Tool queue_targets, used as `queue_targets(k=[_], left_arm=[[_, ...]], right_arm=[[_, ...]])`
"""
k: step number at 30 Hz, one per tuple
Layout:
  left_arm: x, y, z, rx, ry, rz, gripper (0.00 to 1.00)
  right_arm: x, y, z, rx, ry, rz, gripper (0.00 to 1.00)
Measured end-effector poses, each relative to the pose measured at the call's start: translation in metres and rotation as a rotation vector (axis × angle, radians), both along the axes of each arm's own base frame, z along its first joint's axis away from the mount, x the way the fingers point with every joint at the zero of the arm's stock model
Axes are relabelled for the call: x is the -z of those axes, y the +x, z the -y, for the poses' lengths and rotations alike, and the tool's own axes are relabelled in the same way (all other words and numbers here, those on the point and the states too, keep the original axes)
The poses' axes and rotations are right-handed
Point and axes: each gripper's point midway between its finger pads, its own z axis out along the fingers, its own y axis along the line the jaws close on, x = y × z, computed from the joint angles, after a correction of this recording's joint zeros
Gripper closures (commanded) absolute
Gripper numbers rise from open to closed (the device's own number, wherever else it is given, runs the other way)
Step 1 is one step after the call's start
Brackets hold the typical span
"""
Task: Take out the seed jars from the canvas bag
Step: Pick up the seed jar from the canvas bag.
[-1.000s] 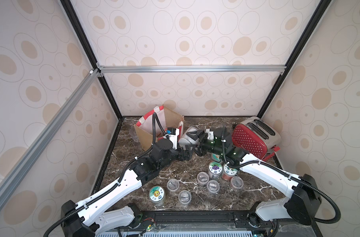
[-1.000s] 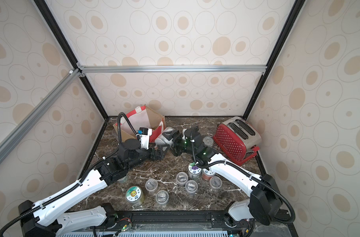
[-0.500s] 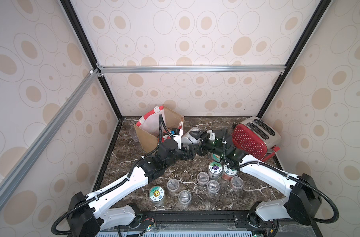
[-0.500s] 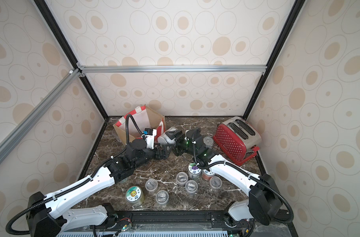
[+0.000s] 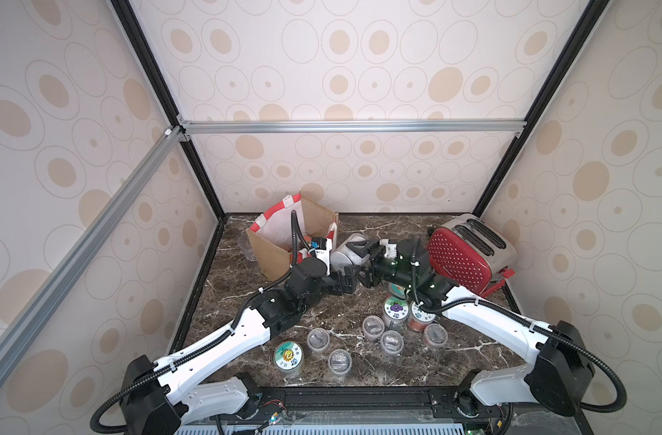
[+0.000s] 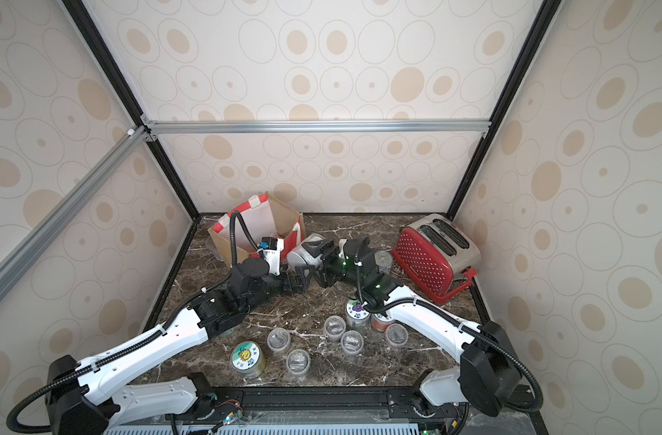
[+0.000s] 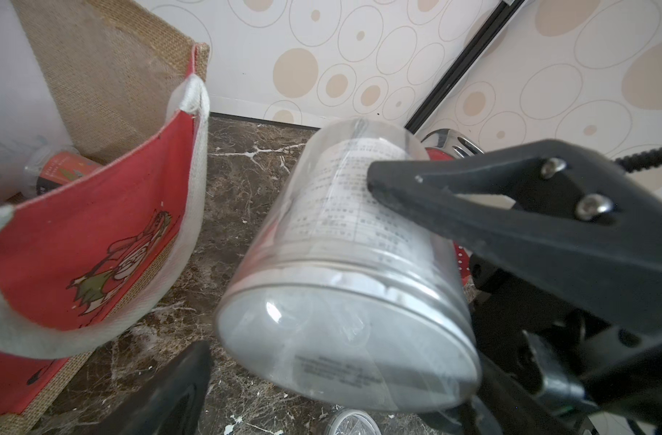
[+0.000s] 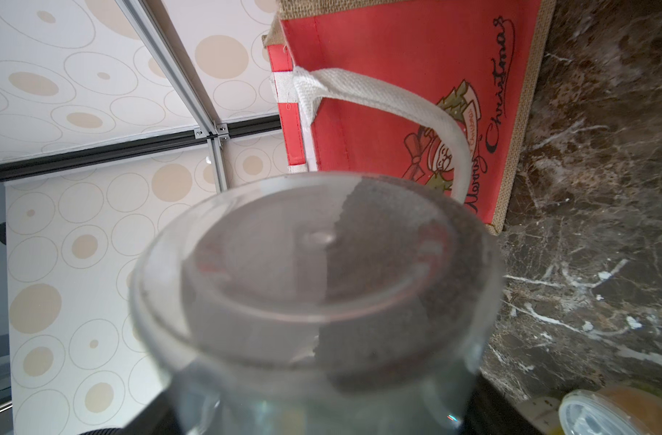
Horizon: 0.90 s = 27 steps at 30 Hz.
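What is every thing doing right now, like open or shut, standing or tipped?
canvas bag: open, red-labelled jar inside.
big jar: tilted, gripped by the right gripper.
right gripper: shut on the big jar.
left gripper: open, holding nothing.
little jars: standing on the table, lids on.
toaster: upright, slots empty.

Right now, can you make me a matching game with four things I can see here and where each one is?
Things
1. big clear round jar with a printed label
2. red white-dotted metal toaster
3. tan burlap bag with red sides
4. small clear jar with a yellow cartoon-sticker lid

Places
A. standing near the front edge of the table
B. at the back right
C. held tilted in the right tool
D. at the back left

Pairs: 1-C, 2-B, 3-D, 4-A
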Motion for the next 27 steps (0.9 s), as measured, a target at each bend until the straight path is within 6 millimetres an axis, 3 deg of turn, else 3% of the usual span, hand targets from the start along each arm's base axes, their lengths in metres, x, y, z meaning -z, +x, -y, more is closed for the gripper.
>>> queue_targets(k=[11,19,27], left_arm=[[-0.011,-0.006,0.009,0.073,-0.014,0.038,0.02],[0.005,0.0,0.012,0.075,0.026,0.013,0.02],[-0.003,0.004,0.013,0.098,0.005,0.037,0.06]], right_arm=[[-0.009,-0.004,-0.004,-0.025,0.045,0.002,0.36],[-0.011,-0.007,-0.004,-0.033,0.057,-0.002,0.36],[-0.013,-0.01,-0.004,-0.044,0.067,0.0,0.36]])
